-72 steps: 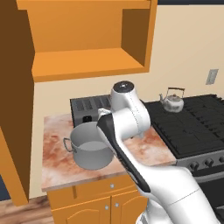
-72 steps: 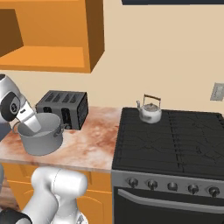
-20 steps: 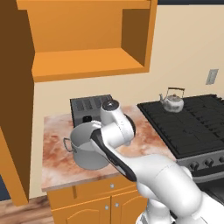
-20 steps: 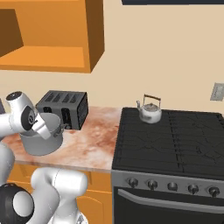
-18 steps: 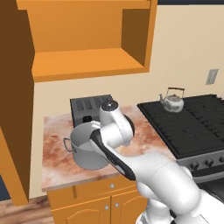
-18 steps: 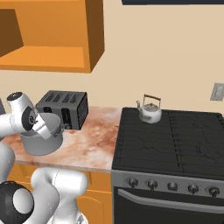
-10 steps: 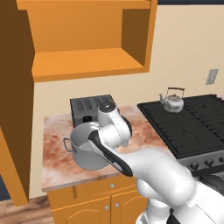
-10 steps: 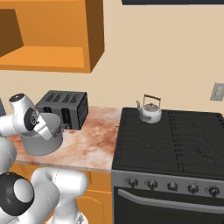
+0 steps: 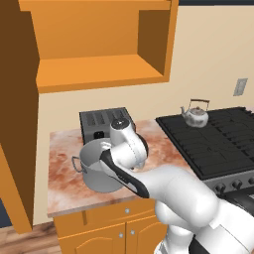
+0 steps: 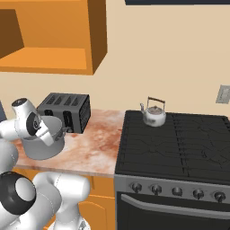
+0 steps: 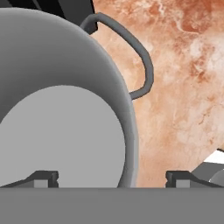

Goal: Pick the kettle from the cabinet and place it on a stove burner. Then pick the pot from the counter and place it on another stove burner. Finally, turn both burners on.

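Note:
The grey pot [image 9: 94,171] stands on the mottled counter [image 9: 62,173] in front of the toaster. My gripper [image 11: 109,179] is open and straddles the pot's right rim. One fingertip [image 11: 41,178] is inside the pot [image 11: 57,122] and the other is outside over the counter [image 11: 183,87], close to the loop handle [image 11: 142,61]. From the right, the hand covers part of the pot [image 10: 38,148]. The silver kettle [image 9: 196,115] sits on the stove's back left burner [image 10: 155,123]. The orange cabinet [image 9: 99,74] above has a bare shelf.
A dark four-slot toaster [image 9: 105,121] stands right behind the pot, near the wall. The black cooktop [image 10: 179,148] has free grates to the right of and in front of the kettle [image 10: 154,114]. Knobs [image 10: 176,191] line its front.
The hand has dropped and shifted slightly left, down onto the pot's rim. Pot, kettle and toaster have stayed where they were.

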